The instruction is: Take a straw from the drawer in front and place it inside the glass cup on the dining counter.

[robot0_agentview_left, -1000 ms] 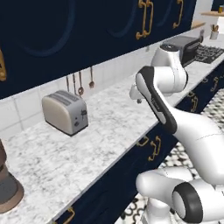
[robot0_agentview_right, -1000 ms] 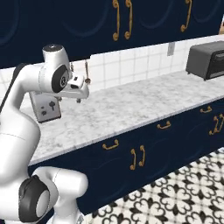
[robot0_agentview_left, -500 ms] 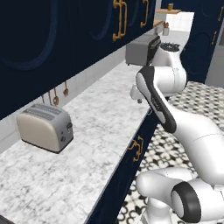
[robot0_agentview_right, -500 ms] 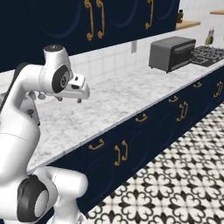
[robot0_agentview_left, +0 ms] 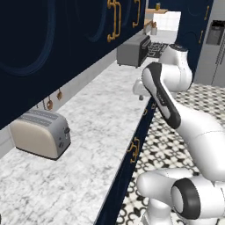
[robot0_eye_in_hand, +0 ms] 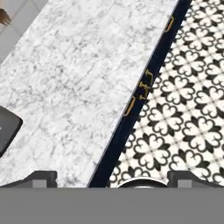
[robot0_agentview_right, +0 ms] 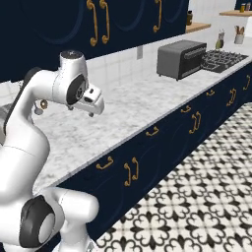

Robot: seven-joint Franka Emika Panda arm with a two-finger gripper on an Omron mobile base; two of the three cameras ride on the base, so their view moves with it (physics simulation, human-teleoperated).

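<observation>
You have the gripper (robot0_agentview_right: 91, 111) poised above the front edge of the marble table (robot0_agentview_left: 101, 127), jaws spread wide and holding nothing. In the hand view the two finger tips (robot0_eye_in_hand: 41, 176) sit at the bottom corners with a broad gap between them, and below them run the table's front edge, a strip of navy fronts with brass handles (robot0_eye_in_hand: 131, 105) and the patterned floor (robot0_eye_in_hand: 188, 109).

Task items: no straw, glass cup or dining counter can be picked out. The navy fronts under the table are all shut; you cannot tell from here which of them is the target drawer.

Other things on the table: a toaster (robot0_agentview_left: 40, 134) near the back wall toward the near end, and a toaster oven (robot0_agentview_right: 181, 59) toward the far end, beside the stove (robot0_agentview_right: 224, 58).

Judgement on progress: nothing done yet. Left to do:
- get in front of the right drawer and pull it open
- pick up a straw
- travel to the dining counter
- drop the straw into the glass cup
</observation>
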